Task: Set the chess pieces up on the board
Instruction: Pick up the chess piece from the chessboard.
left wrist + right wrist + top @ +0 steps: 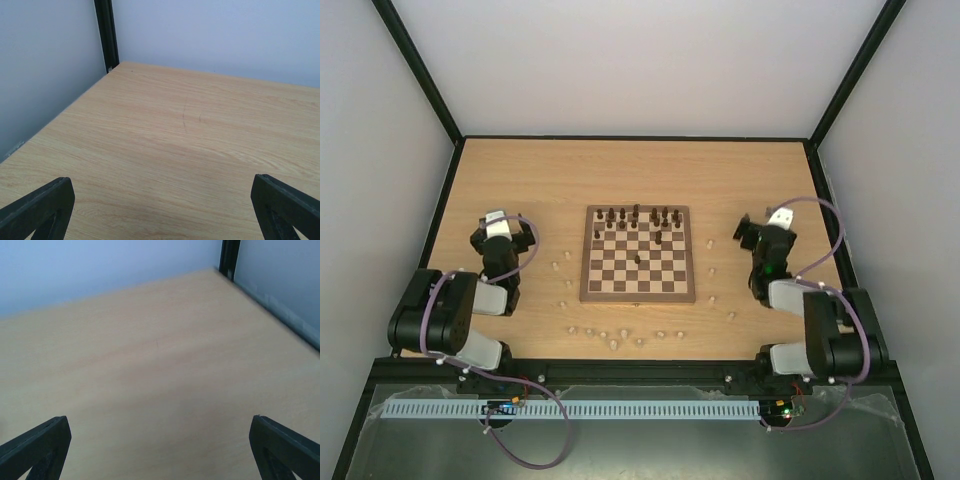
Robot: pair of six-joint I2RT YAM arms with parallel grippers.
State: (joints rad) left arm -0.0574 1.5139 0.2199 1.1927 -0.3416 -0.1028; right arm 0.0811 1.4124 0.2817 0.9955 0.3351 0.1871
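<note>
1. The board (638, 297) lies mid-way across the tabletop (520, 170).
2. The dark chess pieces (638, 216) stand along the board's far rows, and 1 stands near its centre.
3. The pale chess pieces (613, 338) lie scattered off the board, mostly beyond its near edge, with a few at either side.
4. The left gripper (161, 185) sits left of the board, jaws wide and empty.
5. The right gripper (160, 424) sits right of the board, jaws wide and empty.
</note>
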